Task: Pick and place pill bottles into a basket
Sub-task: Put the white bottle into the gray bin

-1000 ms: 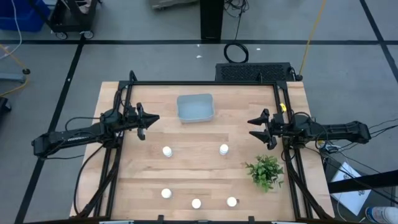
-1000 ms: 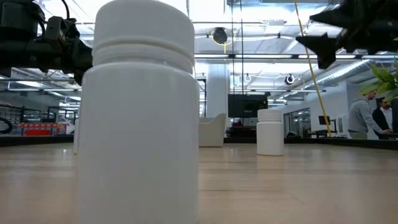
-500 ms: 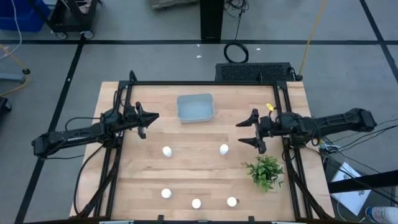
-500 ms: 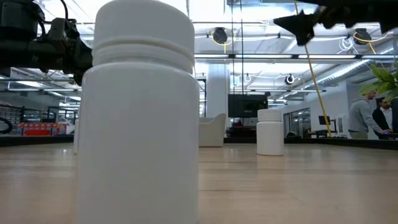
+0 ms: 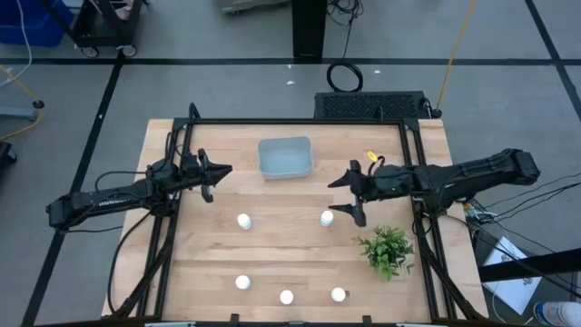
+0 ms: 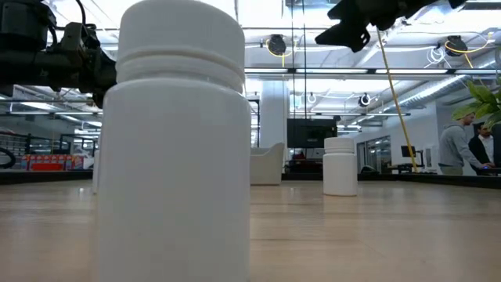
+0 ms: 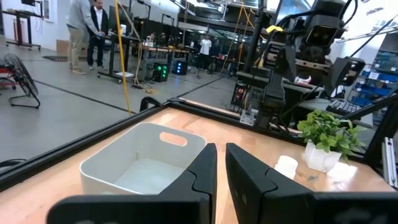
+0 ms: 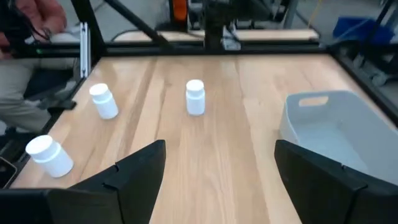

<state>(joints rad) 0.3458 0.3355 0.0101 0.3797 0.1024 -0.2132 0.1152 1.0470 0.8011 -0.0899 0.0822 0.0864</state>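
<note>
Just beside the pill bottle (image 5: 327, 218) nearest the basket (image 5: 285, 156), the right gripper (image 5: 346, 195) hovers, fingers wide apart (left gripper (image 5: 221, 178) waits beside the basket, fingers nearly together).

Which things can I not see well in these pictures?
- Low view: the nearest pill bottle fills the front and hides the table behind it; the basket cannot be picked out.
- Low view: the right hand is cut off by the top edge.
- Bottle labels: none visible in any view.
</note>
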